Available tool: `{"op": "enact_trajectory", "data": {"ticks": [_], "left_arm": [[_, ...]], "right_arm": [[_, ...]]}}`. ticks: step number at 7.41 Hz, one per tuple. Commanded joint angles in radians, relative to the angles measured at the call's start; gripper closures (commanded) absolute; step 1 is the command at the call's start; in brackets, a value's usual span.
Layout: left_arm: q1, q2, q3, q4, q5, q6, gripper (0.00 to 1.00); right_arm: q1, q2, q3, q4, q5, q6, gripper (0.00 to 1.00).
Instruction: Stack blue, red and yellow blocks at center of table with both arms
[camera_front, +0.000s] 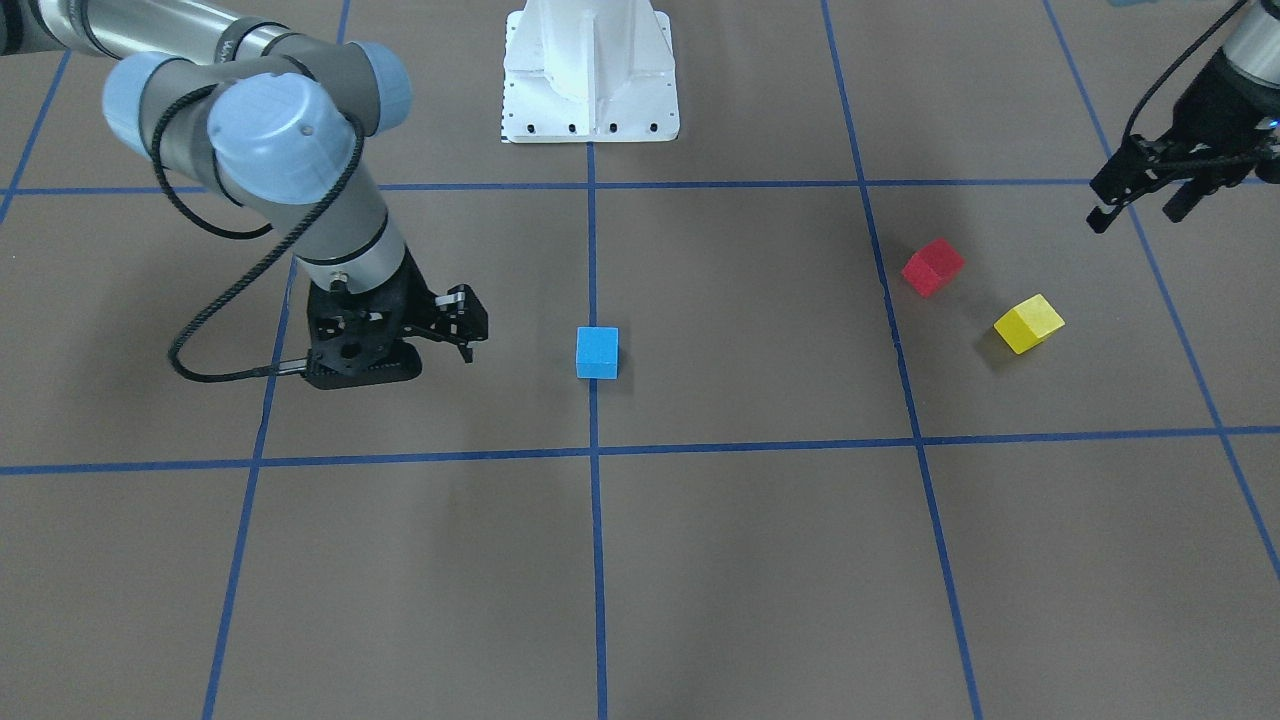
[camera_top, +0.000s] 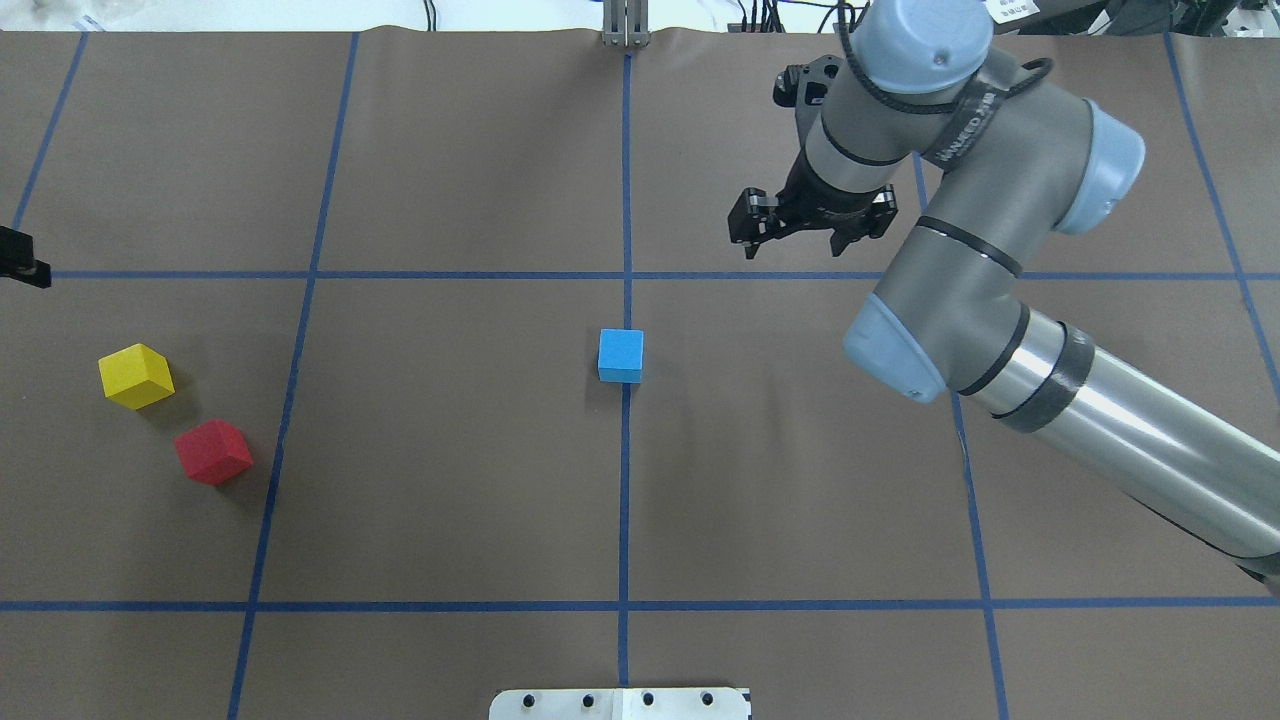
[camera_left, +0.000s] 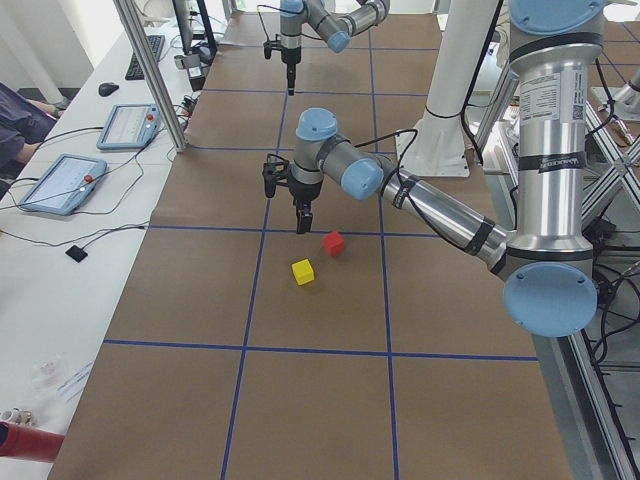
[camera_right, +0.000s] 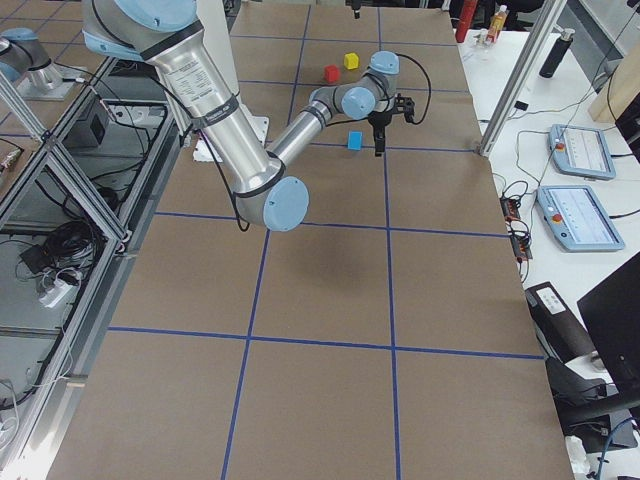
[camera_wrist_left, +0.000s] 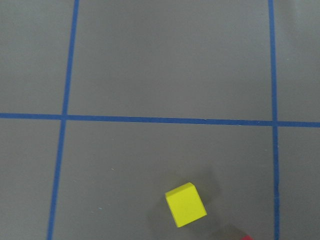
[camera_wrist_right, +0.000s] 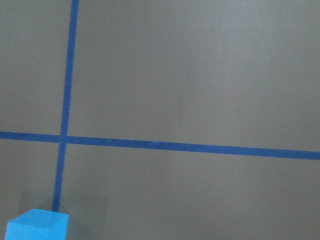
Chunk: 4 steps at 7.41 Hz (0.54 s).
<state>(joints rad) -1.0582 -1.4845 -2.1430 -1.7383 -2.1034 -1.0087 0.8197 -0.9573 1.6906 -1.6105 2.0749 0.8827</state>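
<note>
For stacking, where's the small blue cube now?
In the overhead view the small blue cube sits mid-table on the centre tape line, the right gripper nearest.

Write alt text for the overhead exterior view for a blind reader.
A blue block sits on the centre tape line of a brown table. The right gripper hovers beyond it, fingers apart and empty, its arm entering from the right. A yellow block and a red block lie close together, not touching, far left.
</note>
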Motion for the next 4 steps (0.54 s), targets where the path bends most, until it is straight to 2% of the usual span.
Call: {"op": "enact_trajectory", "data": {"ticks": [1,2,4], "left_arm": [[0.293,0.046,0.006,-0.124,0.266,-0.364,0.00],[0.376,0.046,0.029,-0.125,0.345,-0.448,0.00],[0.451,0.032,0.069,-0.130,0.403,-0.520,0.00]], "right_arm": [[0.091,-0.093,0.043,-0.003,0.037,-0.149,0.01],[0.113,-0.109,0.044,-0.003,0.047,-0.192,0.01],[0.124,-0.126,0.044,-0.002,0.053,-0.211,0.01]]}}
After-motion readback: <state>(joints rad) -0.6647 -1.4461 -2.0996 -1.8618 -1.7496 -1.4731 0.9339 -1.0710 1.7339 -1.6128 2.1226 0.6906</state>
